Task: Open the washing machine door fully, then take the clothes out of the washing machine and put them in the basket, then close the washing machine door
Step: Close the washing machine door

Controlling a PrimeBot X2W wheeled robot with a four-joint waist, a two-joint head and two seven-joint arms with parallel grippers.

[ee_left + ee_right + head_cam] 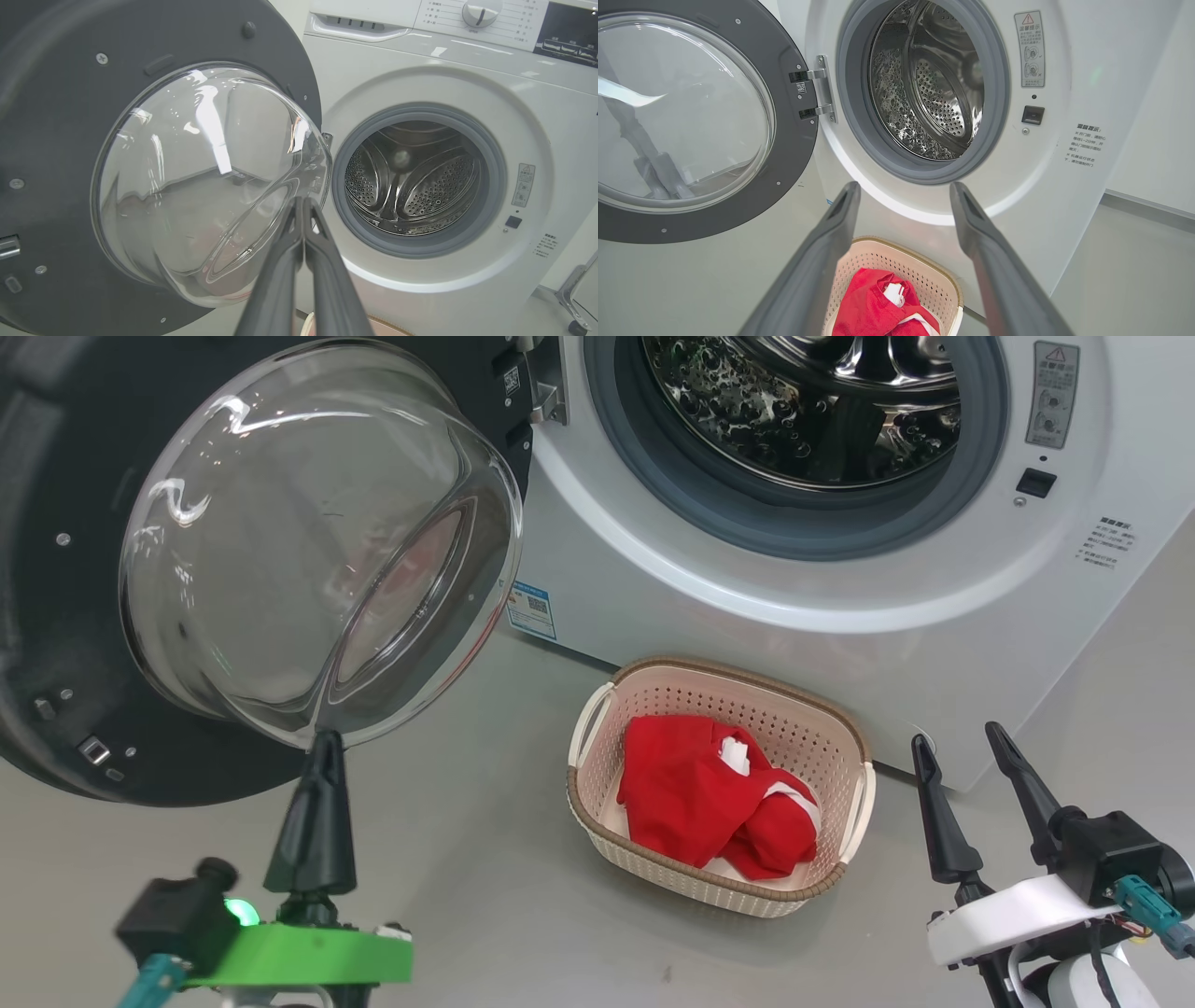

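The washing machine (840, 616) (467, 84) (1064, 196) stands open, its steel drum (803, 401) (411, 182) (929, 88) showing no fabric. Its black door (56, 616) (46, 140) (794, 149) swings wide to the left, glass bowl bulging outward. The red clothes (709, 793) (873, 308) lie in the cream basket (822, 719) (873, 254) on the floor before the machine. My left gripper (325, 739) (302, 201) is shut and holds nothing, its tip just below the glass bowl. My right gripper (962, 739) (903, 186) hangs open, right of the basket.
Grey floor (485, 859) spreads between the door and the basket. A blue sticker (532, 609) sits low on the machine's front. The control panel with a dial (481, 11) runs along the top. A metal frame on a wheel (574, 298) stands at the far right.
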